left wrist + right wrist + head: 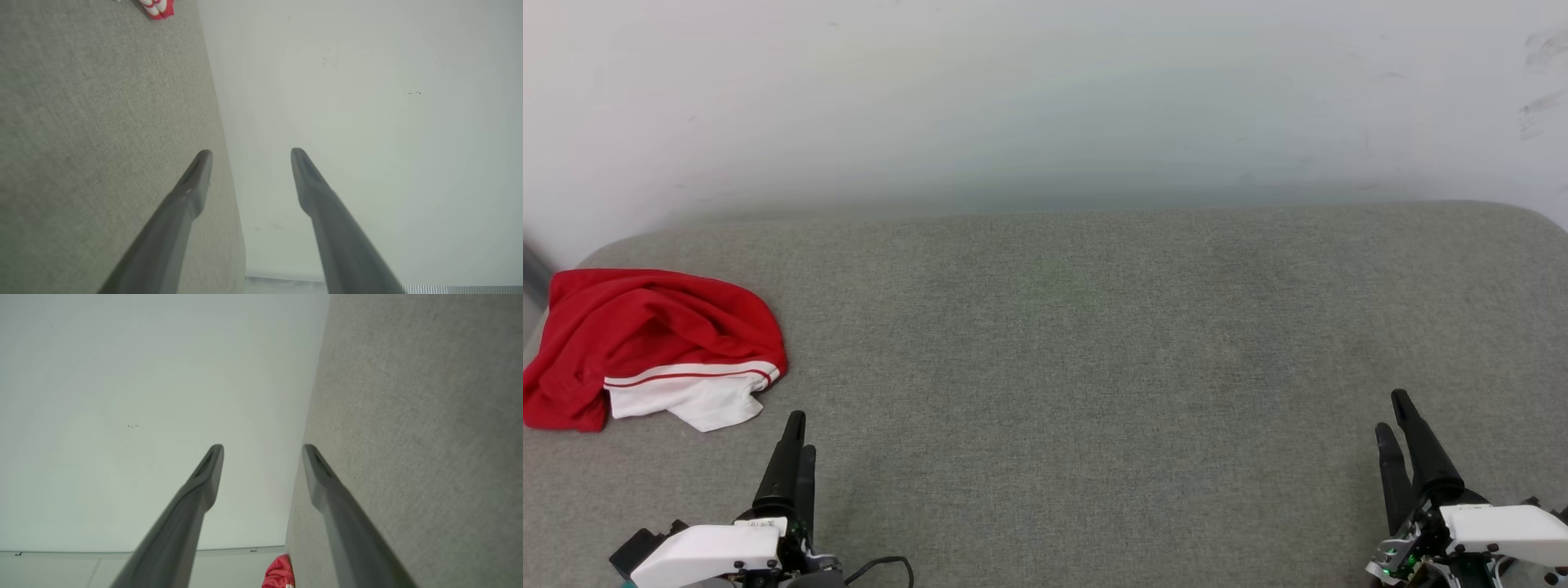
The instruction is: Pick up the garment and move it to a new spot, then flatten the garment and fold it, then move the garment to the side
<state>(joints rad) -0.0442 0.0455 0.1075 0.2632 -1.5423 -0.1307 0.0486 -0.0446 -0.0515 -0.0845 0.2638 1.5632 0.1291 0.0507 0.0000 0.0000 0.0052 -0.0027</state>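
I see the red T-shirt (645,335) lying crumpled at the far left of the grey fabric surface (1094,343). I judge the pick-up, flattening and folding are all still to do. My left gripper (801,433) and right gripper (1390,412) have their jaws wide and empty.

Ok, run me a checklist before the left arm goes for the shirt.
1. Target found: shirt lies at the far left of the grey surface: ok.
2. The left gripper is open and empty: ok.
3. The right gripper is open and empty: ok.
4. Path from left gripper to shirt is bare fabric: ok.
5. Shirt flat enough to fold: not ok, bunched.
6. Shirt's whole outline in sight: cannot tell, the head view's edge cuts it.
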